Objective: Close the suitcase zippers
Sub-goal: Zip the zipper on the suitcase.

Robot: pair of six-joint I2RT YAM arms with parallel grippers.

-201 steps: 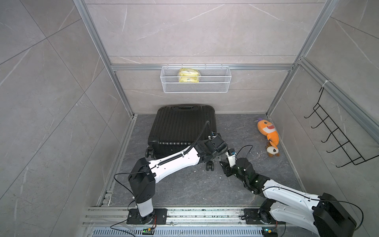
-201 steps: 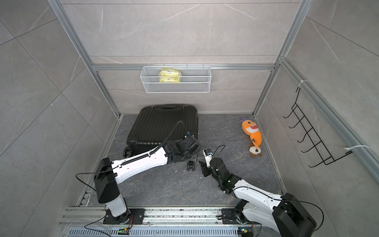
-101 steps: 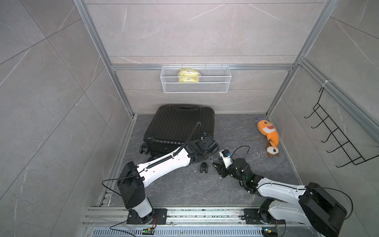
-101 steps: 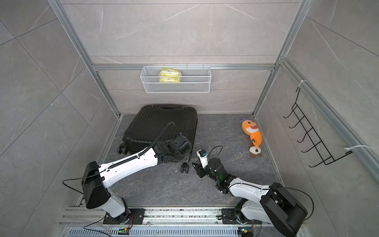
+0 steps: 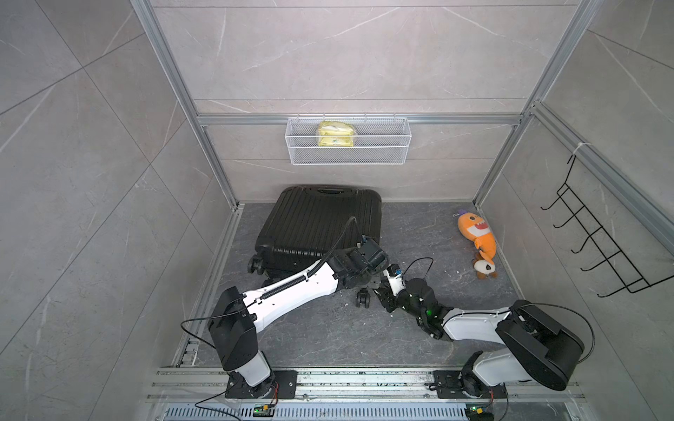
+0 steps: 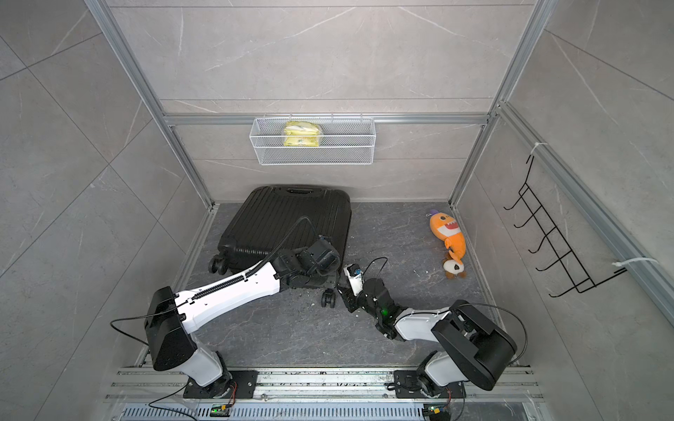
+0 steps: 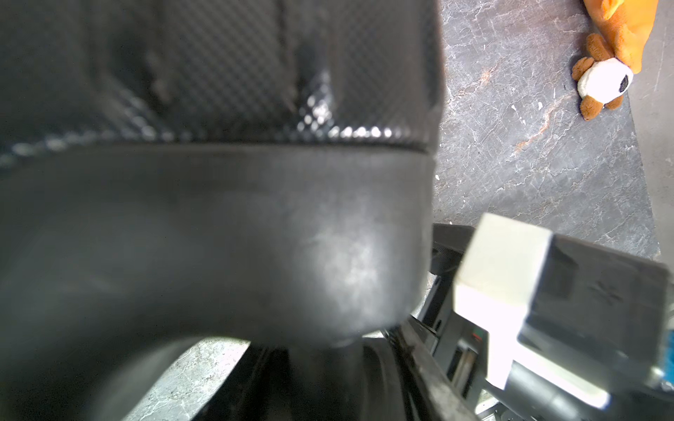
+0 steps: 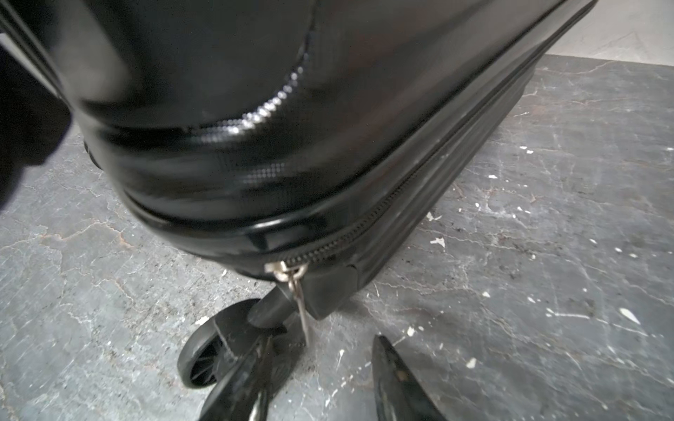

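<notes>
The wire basket (image 5: pixel 383 155) on the back wall holds one yellow packet (image 5: pixel 335 134). The suitcase (image 5: pixel 317 226) lies flat on the floor (image 5: pixel 419 233) below it (its zippers (image 8: pixel 364 222) end at a dangling pull (image 8: pixel 301 310)). The right gripper (image 8: pixel 322 342) stands spread beside that pull; with the left gripper (image 5: pixel 364 279) I cannot tell.

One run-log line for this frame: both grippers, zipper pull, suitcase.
left gripper: at suitcase corner, jaws hidden | right gripper: open, near zipper pull, not gripping | zipper pull hangs by caster wheel

Dark marbled floor (image 5: pixel 419 226): suitcase (image 5: pixel 321 222) flat by back wall, orange plush toy (image 5: pixel 477 237) right.
</notes>
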